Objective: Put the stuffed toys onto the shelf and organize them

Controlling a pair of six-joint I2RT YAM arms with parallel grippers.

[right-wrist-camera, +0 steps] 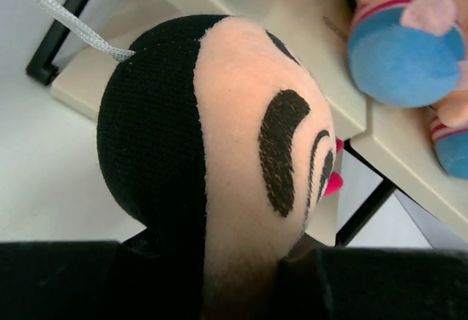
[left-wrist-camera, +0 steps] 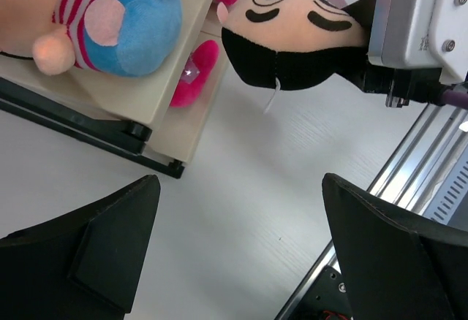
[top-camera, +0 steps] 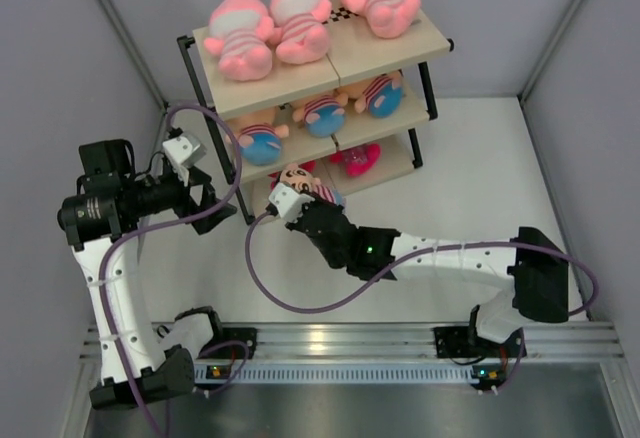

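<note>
Top external view: our right gripper [top-camera: 305, 198] pinches a boy doll [top-camera: 296, 177], its head poking out, just near the shelf [top-camera: 432, 30] by the lowest tier. Our left gripper [top-camera: 212, 201] hangs spread and bare, left of the shelf. Three pink dolls [top-camera: 285, 18] lie on top, three boy dolls [top-camera: 322, 113] on the middle board

The white table [top-camera: 480, 168] carries the shelf [top-camera: 420, 43], whose black frame stands on it toward the far left. An aluminium rail [top-camera: 340, 338] runs along its near edge.
</note>
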